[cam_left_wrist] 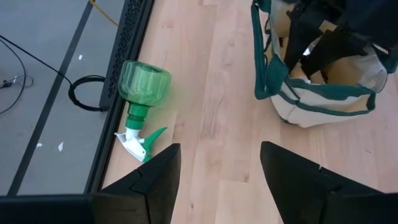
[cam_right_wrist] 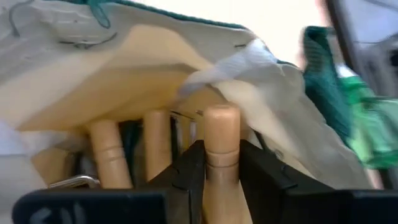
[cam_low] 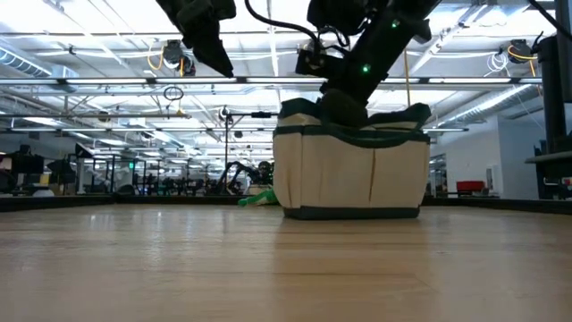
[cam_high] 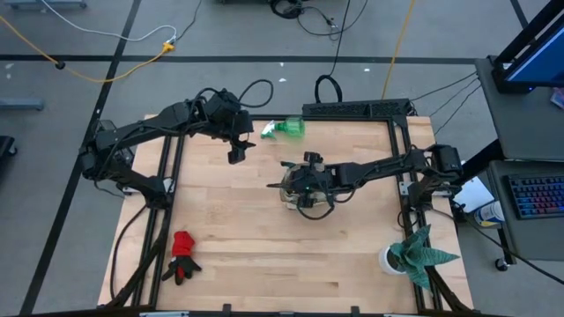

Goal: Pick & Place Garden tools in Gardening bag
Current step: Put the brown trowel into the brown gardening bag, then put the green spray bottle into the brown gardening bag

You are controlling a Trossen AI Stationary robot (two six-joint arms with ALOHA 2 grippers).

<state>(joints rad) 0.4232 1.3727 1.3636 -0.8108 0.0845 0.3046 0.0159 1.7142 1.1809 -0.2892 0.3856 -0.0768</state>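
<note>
Right claw (cam_right_wrist: pixel 221 171), inside the mouth of the bag (cam_low: pixel 350 165): its two dark fingers pinch the wooden handle (cam_right_wrist: pixel 221 140) of a garden tool, one finger on each side, the rounded handle end standing up between them. Only the right wrist view shows this grip, together with two further wooden handles (cam_right_wrist: pixel 109 155) standing beside it within the cream lining. In the high view the right claw (cam_high: pixel 306 185) covers the bag from above, so its contents are hidden there. The low view shows the bag upright on the counter (cam_low: pixel 286 268), cream with green trim, the right arm entering it from above.

Left claw (cam_left_wrist: pixel 217 165): fingers spread wide, holding nothing, raised above the counter's far left part (cam_high: pixel 236 145). Its wrist view looks down on the green spray bottle (cam_left_wrist: pixel 142 99), which lies on its side near the counter's far edge, well apart from the bag (cam_left_wrist: pixel 317 81).

The red glove (cam_high: pixel 183 255) lies flat near the front left corner of the counter; a potted plant (cam_high: pixel 414 254) stands at the front right corner.
</note>
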